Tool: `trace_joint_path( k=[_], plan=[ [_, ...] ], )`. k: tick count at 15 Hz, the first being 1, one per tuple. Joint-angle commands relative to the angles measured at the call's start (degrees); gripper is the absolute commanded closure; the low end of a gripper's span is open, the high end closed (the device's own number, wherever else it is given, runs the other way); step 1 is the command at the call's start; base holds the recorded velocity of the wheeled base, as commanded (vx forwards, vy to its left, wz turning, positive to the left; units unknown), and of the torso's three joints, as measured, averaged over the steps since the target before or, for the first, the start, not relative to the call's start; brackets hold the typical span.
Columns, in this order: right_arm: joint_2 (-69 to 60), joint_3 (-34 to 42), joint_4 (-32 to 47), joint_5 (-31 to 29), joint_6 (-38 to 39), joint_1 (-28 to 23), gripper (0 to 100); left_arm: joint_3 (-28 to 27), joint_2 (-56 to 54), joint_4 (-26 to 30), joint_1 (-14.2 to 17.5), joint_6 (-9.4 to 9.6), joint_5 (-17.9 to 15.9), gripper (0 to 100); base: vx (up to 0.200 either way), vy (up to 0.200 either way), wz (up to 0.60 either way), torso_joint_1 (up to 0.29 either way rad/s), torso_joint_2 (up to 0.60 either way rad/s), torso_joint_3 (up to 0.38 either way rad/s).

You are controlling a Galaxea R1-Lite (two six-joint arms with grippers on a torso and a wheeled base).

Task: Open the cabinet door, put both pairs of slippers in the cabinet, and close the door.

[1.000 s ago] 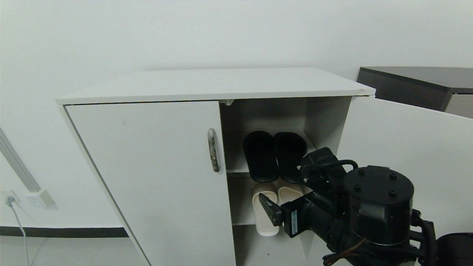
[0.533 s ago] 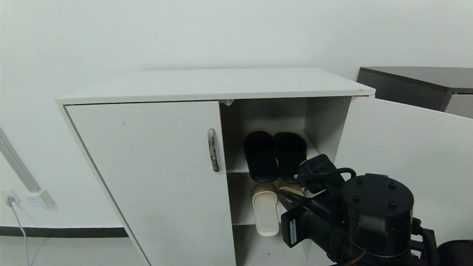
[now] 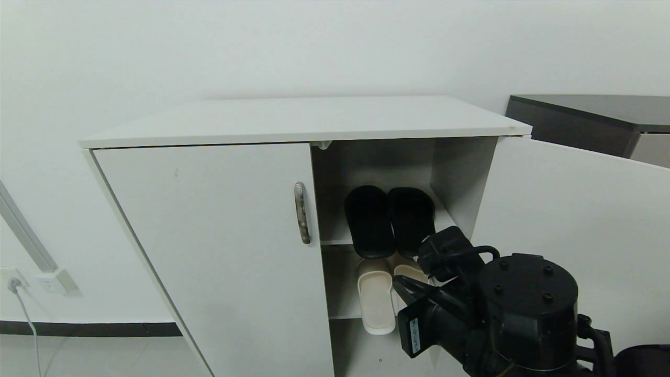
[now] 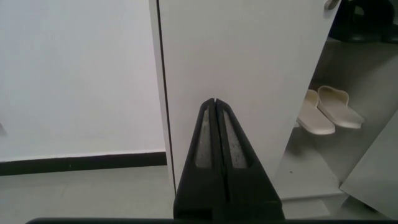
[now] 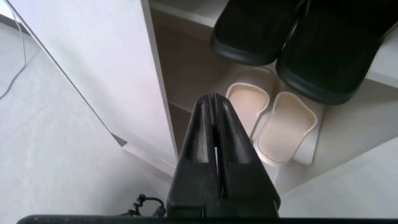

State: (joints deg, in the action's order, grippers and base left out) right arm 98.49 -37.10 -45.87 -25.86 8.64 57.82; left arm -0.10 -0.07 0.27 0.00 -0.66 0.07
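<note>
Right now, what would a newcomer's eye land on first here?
The white cabinet with its right door swung open: black slippers on the upper shelf, cream slippers on the shelf below. The right gripper, shut and empty, sits in front of that open compartment, near the cream pair.

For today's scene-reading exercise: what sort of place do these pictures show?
Likely a plain indoor room, maybe an entryway: a white cabinet with black slippers and cream slippers on its shelves, and a wall socket.
</note>
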Motion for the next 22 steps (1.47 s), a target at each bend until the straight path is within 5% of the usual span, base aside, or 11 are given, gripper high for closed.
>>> trace_joint_path(
  k=[1,14,22],
  plan=[
    [0.6,0.1,0.0,0.0,0.0,0.1,100,0.0,0.1,0.0,0.0,-0.04,0.0,100,-0.2,0.0,0.0,0.007,0.0,0.002],
    [1.9,1.0,-0.4,-0.4,-0.2,-1.2,100,0.0,0.1,0.0,0.0,-0.04,0.0,100,-0.2,0.0,0.0,0.003,0.0,0.004],
    [2.9,1.7,-0.4,-0.4,-1.0,-1.2,100,0.0,0.1,0.0,0.0,-0.04,0.0,100,0.0,0.0,0.0,0.0,0.0,0.0]
  ],
)
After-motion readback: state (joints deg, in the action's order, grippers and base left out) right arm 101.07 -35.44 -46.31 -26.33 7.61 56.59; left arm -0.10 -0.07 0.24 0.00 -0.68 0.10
